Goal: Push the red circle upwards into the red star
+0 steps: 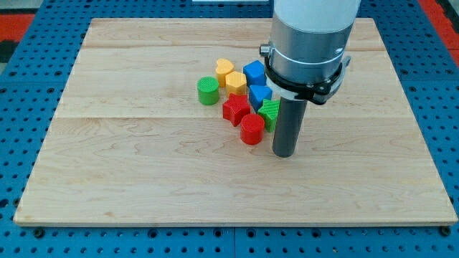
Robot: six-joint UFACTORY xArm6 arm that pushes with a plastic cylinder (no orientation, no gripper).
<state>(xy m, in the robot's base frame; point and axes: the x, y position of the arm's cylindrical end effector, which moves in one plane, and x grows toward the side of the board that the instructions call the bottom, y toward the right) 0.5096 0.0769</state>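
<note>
The red circle (252, 130) lies near the board's middle, touching the red star (235, 110) just above and to its left. My tip (284, 153) rests on the board to the right of the red circle and slightly below it, a small gap apart. A green star (270, 112) sits above and to the right of the red circle, partly hidden by the rod.
Above the red star cluster two blue blocks (254, 72) (259, 93), a yellow heart (224, 68) and another yellow block (236, 81). A green circle (208, 90) stands to their left. The wooden board (143, 165) is bordered by a blue pegboard.
</note>
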